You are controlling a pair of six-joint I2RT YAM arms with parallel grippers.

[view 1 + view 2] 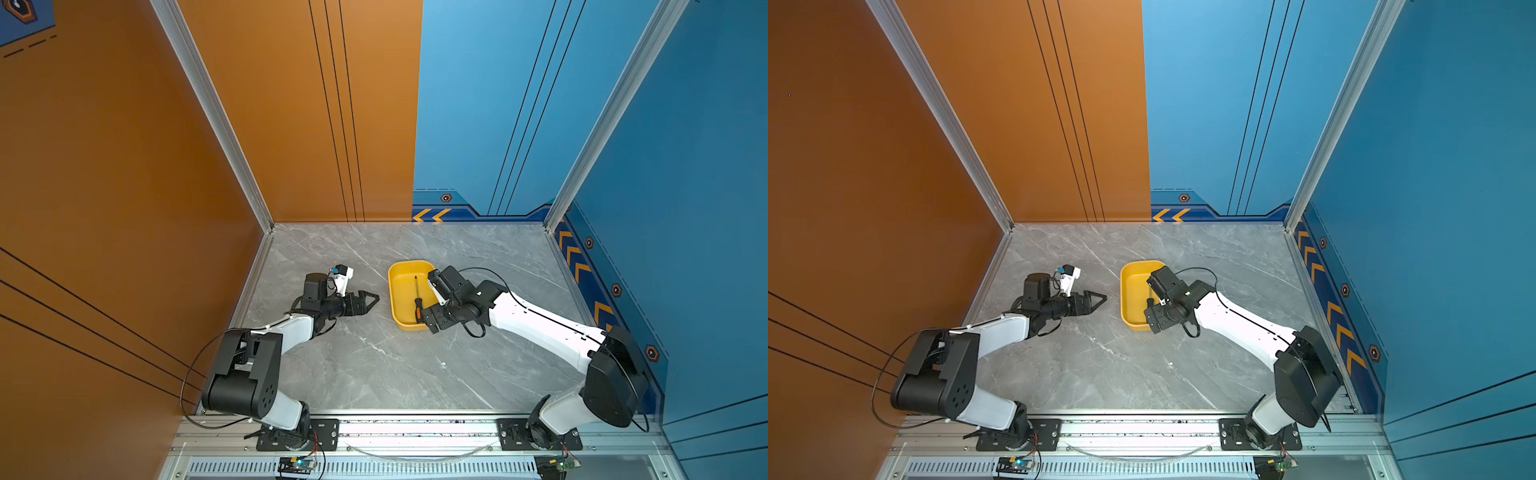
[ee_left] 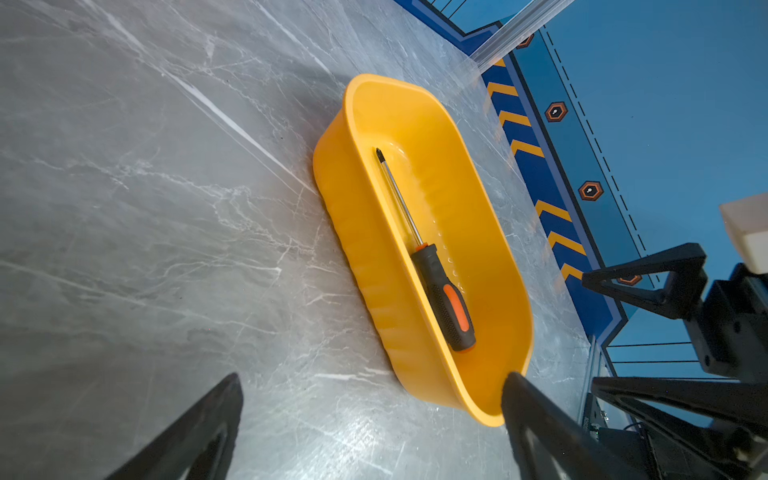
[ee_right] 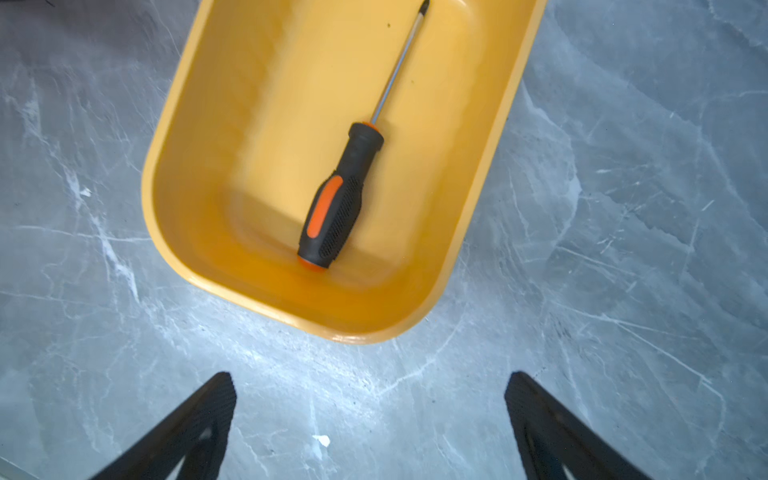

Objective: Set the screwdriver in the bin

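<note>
The screwdriver [image 1: 416,297] lies flat on the floor of the yellow bin [image 1: 400,286], free of both grippers. Its black-and-orange handle [image 3: 338,199] points to the bin's near end and its thin shaft to the far end. My right gripper [image 1: 432,300] hangs open above the bin's near right corner with nothing between its fingers. In the right wrist view the right gripper [image 3: 370,376] frames bare table just off the bin [image 3: 195,174]. My left gripper [image 1: 375,297] rests low to the left of the bin, open and empty. The left wrist view shows the screwdriver [image 2: 441,291] inside the bin [image 2: 365,249].
The bin stands mid-table on a grey marble top [image 1: 374,365]. Orange wall panels close the left side and the back's left half, and blue ones the right side and the back's right half. An aluminium rail [image 1: 415,428] with both arm bases runs along the front edge. A small white fleck [image 3: 321,440] lies on the table.
</note>
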